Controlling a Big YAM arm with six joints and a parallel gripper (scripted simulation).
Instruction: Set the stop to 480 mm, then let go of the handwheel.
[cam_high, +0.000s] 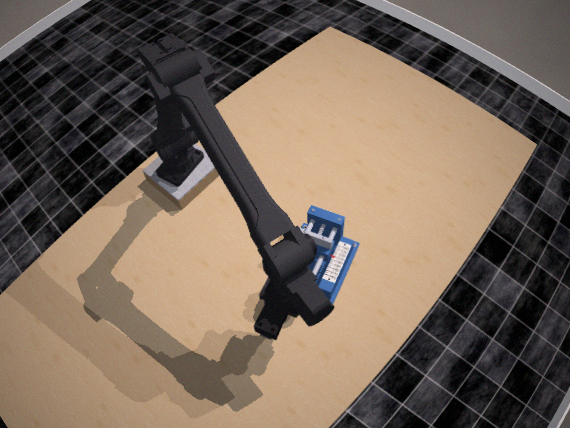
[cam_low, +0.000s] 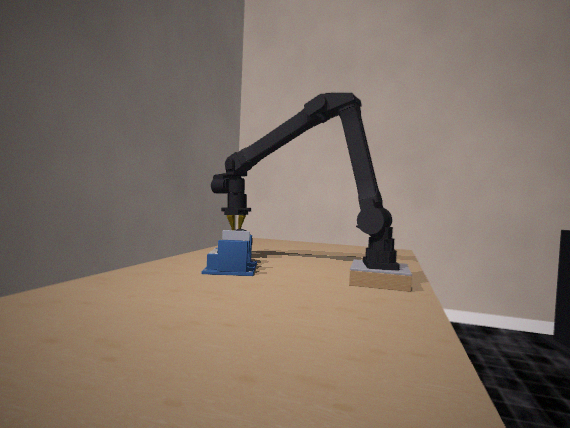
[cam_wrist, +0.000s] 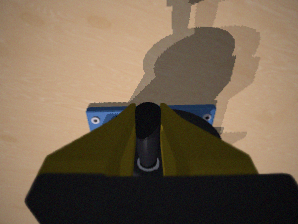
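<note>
The blue stop fixture (cam_high: 325, 214) (cam_low: 232, 257) stands on the table. Its light grey block (cam_high: 320, 240) (cam_low: 235, 235) sits on metal rods close to the tall end block. A red pointer (cam_high: 333, 256) lies beside the white scale (cam_high: 338, 265), roughly a third of the way from the end-block end; the numbers are too small to read. My gripper (cam_low: 236, 229) (cam_wrist: 148, 111) points down, its yellow fingers shut on the handwheel's black handle (cam_wrist: 148, 122). Part of the dark handwheel (cam_wrist: 197, 124) shows behind the right finger. In the top view the arm hides the handwheel and fingers.
The arm's base stands on a wooden block with a grey top (cam_high: 181, 200) (cam_low: 380, 280). The arm reaches over the near end of the fixture. The table edge (cam_high: 447, 288) runs beyond the scale side.
</note>
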